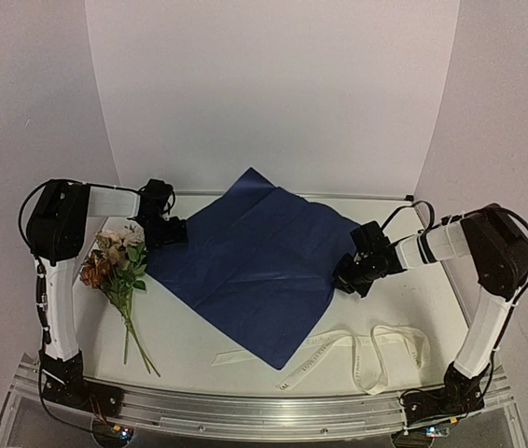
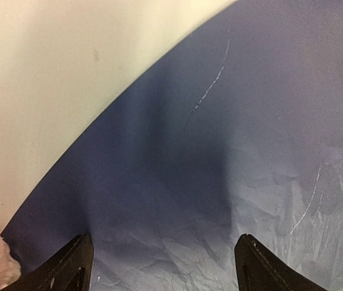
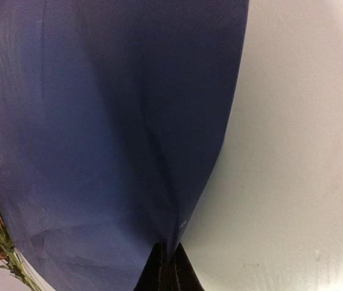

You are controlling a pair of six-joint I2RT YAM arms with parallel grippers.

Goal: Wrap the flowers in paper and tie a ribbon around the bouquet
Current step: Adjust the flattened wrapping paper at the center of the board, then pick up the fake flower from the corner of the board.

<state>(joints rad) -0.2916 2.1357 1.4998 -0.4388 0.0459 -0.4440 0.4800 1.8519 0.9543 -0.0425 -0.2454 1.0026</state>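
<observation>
You've barely begun: the thin dark-blue paper sheet lies flat on the middle of the white table. Your right gripper pinches its right edge; your left gripper hangs spread over its left corner. Cream-and-rust flowers wait by the table's left edge, and the cream-white ribbon lies loose along the near edge.

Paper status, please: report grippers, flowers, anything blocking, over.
Right gripper shut on the paper, right edge. Left gripper open over its left corner. Flowers unwrapped, lying left of it. Ribbon at near edge, out of the way.
</observation>
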